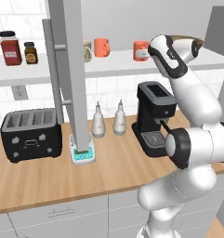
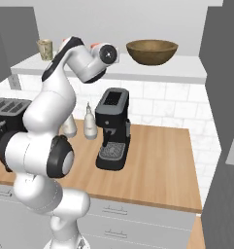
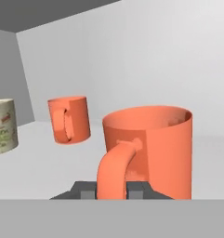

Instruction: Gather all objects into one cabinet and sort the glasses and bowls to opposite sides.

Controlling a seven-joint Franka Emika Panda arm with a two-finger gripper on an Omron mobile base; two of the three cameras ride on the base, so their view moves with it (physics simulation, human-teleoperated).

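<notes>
In the hand view my gripper [image 3: 112, 190] is shut on the handle of a coral-orange mug [image 3: 155, 139], one finger on each side of it. This mug [image 1: 140, 50] is upright over the white cabinet shelf [image 1: 118, 66]; I cannot tell whether it rests on it. A second coral-orange mug [image 3: 69, 118] stands further left on the shelf, and a cream mug [image 3: 3, 125] beyond it. From the left base the cream mug [image 1: 87, 51] is half hidden by the open grey door [image 1: 74, 69]. The wide dark-brown wooden bowl [image 2: 152, 51] sits on the shelf to the right of my hand.
Two spice jars [image 1: 10, 48] stand on the shelf's far left. On the wooden counter below are a black toaster [image 1: 29, 134], a small teal scale [image 1: 82, 155], two white bottles [image 1: 99, 121] and a black coffee machine [image 1: 153, 116]. Another grey door [image 2: 220, 73] stands at the right.
</notes>
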